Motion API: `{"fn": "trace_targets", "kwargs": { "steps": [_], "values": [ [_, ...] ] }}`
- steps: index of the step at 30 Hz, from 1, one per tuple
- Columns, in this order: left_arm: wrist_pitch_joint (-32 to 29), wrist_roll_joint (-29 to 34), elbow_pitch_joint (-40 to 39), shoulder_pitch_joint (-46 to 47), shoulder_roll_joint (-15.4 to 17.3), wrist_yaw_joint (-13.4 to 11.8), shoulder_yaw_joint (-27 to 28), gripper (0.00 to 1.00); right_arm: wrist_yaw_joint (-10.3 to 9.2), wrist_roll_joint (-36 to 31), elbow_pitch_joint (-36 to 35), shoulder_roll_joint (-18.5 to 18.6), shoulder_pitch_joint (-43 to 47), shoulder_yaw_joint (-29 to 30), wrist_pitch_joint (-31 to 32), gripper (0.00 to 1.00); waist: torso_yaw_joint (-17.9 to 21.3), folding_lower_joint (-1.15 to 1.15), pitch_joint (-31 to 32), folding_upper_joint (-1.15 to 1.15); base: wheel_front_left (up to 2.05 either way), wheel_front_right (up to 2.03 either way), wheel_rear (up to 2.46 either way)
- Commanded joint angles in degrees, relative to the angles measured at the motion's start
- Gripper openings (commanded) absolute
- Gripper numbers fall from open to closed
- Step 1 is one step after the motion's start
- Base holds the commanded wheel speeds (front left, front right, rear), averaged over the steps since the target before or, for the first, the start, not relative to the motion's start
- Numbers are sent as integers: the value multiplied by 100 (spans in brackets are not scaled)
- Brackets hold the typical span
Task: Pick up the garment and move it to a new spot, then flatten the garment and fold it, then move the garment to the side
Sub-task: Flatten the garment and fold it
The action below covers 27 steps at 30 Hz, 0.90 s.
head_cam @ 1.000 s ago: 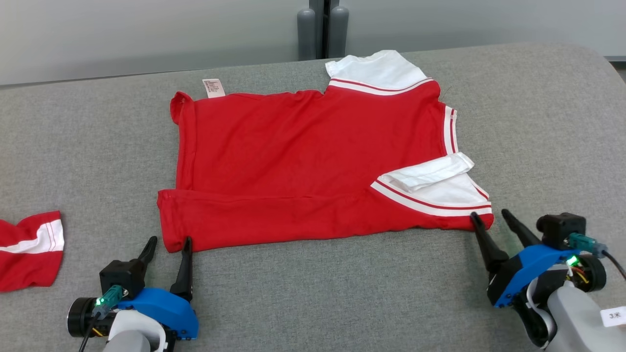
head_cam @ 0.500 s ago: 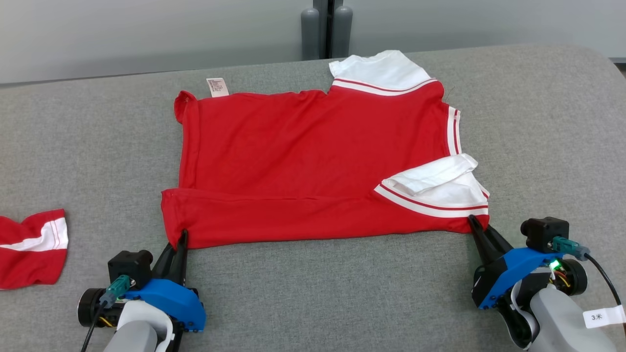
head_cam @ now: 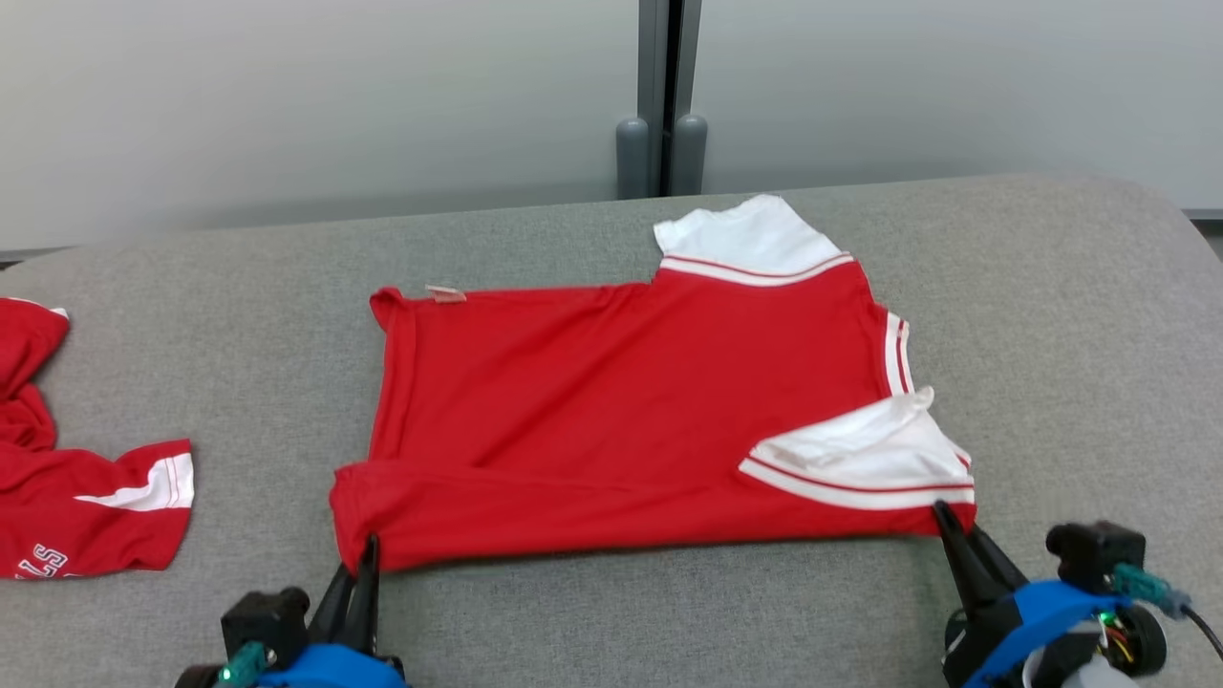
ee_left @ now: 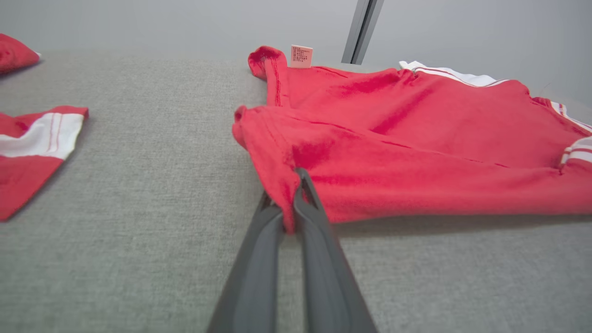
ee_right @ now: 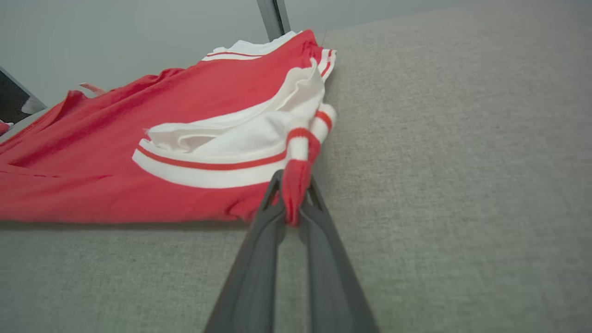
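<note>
Garment [head_cam: 621, 401] is spread near the front edge of the bench [head_cam: 1051, 334]; its nearest corners are clamped, one by the left claw [head_cam: 367, 552], one by the right claw [head_cam: 944, 516].

The garment [head_cam: 611, 411] is matt red knit cloth with white cloth panels. The table cover [head_cam: 1051, 315] is rough grey woven fabric, matt. At 5 o'clock, the right gripper [head_cam: 944, 514] has smooth dark fingers [ee_right: 333, 286] and a blue plastic housing [head_cam: 1037, 607].

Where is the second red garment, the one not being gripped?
In the head view the second red garment lies at the left edge of the grey table, apart from the red shirt and left of the left end effector.
</note>
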State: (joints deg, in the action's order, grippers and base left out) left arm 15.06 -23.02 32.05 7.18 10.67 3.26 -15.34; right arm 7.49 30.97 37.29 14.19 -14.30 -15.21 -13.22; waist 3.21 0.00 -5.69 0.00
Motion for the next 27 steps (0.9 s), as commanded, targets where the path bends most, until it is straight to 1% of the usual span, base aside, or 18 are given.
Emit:
{"fn": "trace_targets", "kwargs": {
  "steps": [1,7,12,16,17,18,19,20,27],
  "values": [
    [15,30,-97,-148,7,-52,35,0,1,15,-173,51,241,86,37,0,0,0,53,0,0,0,0],
    [16,-41,-468,-720,12,-198,61,0,0,-214,-1137,70,1170,662,420,0,-37,0,199,0,0,0,0],
    [-55,-59,-701,-1007,53,-298,41,0,0,-487,-2037,-153,1847,1135,1000,0,-45,0,231,0,0,0,0],
    [-183,-80,-814,-1117,45,-296,-53,0,1,-683,-2477,-393,2129,1318,1453,0,-42,0,231,0,0,0,0],
    [-195,-86,-824,-1129,45,-302,-67,41,1,-718,-2548,-449,2168,1356,1523,11,-41,0,228,0,0,0,0],
    [-195,-81,-829,-1126,49,-325,-67,100,1,-761,-2609,-487,2199,1397,1576,45,-43,0,226,0,0,0,0],
    [-195,-77,-823,-1116,51,-341,-69,100,1,-804,-2649,-515,2205,1445,1618,84,-44,0,226,0,0,0,0],
    [-186,-75,-818,-1096,50,-339,-72,100,1,-840,-2690,-544,2205,1490,1648,100,-46,0,228,0,0,0,0],
    [-20,60,-1099,-875,110,-440,131,100,1,-1072,-3068,-556,1864,1736,1482,100,-12,0,295,0,0,0,0]
  ]
}}
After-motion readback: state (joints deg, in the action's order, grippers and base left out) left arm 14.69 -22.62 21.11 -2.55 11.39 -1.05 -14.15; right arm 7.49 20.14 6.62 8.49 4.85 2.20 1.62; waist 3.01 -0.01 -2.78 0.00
